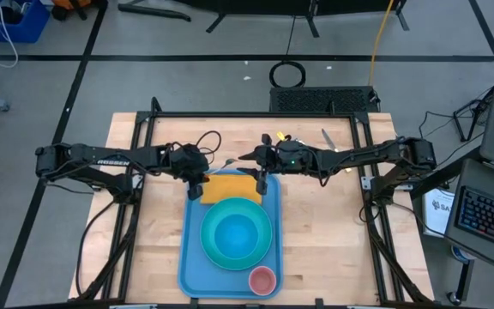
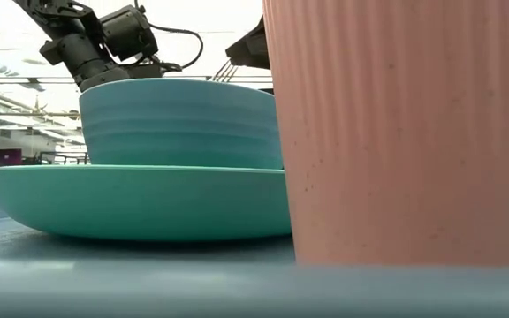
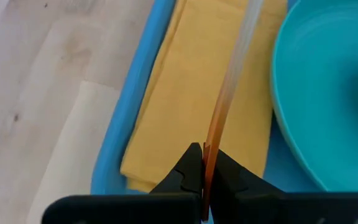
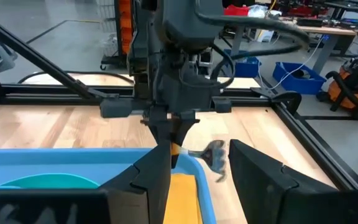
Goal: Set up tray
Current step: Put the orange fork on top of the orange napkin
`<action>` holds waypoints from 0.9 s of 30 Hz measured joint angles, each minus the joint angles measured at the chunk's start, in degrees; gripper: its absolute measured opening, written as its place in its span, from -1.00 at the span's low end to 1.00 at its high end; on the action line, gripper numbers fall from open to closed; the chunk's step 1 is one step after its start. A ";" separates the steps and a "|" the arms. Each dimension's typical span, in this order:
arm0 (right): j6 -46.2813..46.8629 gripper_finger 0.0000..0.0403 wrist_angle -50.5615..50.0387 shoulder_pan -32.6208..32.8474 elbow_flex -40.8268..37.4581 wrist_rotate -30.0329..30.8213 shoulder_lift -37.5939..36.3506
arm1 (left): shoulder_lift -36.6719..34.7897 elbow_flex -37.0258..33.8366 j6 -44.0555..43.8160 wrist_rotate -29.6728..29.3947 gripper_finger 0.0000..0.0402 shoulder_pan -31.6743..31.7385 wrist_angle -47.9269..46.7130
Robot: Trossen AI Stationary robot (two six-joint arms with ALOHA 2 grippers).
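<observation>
Tray [image 1: 188, 257], light blue, lies on the wooden worktop [image 1: 324, 232] midway between the two arms, its long side running near to far. On it sit an orange-yellow napkin [image 1: 226, 186] at the far end, a turquoise plate [image 1: 208, 249] with a turquoise bowl [image 1: 235, 232] in the middle, and a pink cup [image 1: 262, 279] at the near right corner. Left gripper [image 1: 197, 186] hangs over the tray's far left corner beside the napkin, clenched on a thin clear-orange utensil handle [image 3: 229, 87] that slants across the napkin in the left wrist view. Right gripper [image 1: 262, 178] hovers over the tray's far right edge, its fingers parted and grasping nothing; the right wrist view shows the utensil's fork end [image 4: 214, 155] between those fingers, beyond them
</observation>
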 joint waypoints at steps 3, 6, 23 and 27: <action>0.05 -0.28 -0.04 -0.03 0.00 -0.02 0.02 | 0.85 0.04 0.07 0.17 -0.98 0.02 0.57; 1.31 -0.32 -0.53 -0.39 0.00 -0.02 0.02 | 1.09 0.02 0.04 0.17 -0.98 0.02 0.87; 4.58 -0.43 -2.18 -2.12 -0.03 -2.80 0.25 | 1.09 0.02 -0.09 0.45 -0.98 0.00 1.96; 4.66 -0.43 -0.93 -2.36 -0.15 -2.84 1.45 | 1.09 0.02 -0.07 0.49 -0.98 0.00 2.10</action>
